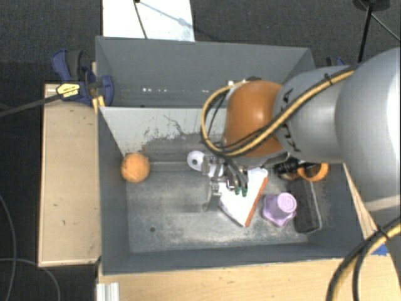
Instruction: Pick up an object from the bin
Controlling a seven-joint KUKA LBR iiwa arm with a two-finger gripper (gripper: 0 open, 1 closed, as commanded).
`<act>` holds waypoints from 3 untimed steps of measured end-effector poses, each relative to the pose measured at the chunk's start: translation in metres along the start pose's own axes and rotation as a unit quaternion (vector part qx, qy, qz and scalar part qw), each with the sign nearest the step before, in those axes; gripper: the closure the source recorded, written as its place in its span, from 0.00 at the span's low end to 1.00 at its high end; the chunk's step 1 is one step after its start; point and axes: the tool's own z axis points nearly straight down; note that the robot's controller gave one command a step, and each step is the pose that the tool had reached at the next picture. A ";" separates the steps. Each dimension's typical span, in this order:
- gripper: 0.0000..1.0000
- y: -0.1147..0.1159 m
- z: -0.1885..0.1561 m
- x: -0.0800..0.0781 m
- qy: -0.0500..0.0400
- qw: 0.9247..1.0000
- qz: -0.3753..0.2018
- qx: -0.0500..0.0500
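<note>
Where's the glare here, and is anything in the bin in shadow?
Camera view: bright specks of glare on the bin's back wall, a sheen on the arm's grey shell; the arm seems to shade the purple cup, while the orange ball sits lit.

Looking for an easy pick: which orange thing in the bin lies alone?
The orange ball by the left wall; the other orange thing lies at the right, partly hidden by the arm.

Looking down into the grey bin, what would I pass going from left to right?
orange ball → small white piece → claw → flat white card with an orange edge → purple cup-shaped thing → flat black block
</note>
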 end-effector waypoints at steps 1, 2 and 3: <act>0.00 0.008 0.021 -0.006 -0.001 0.992 0.128 -0.002; 0.00 -0.004 0.022 0.013 0.000 0.992 0.124 0.000; 0.00 0.002 0.022 0.005 -0.001 0.992 0.125 -0.001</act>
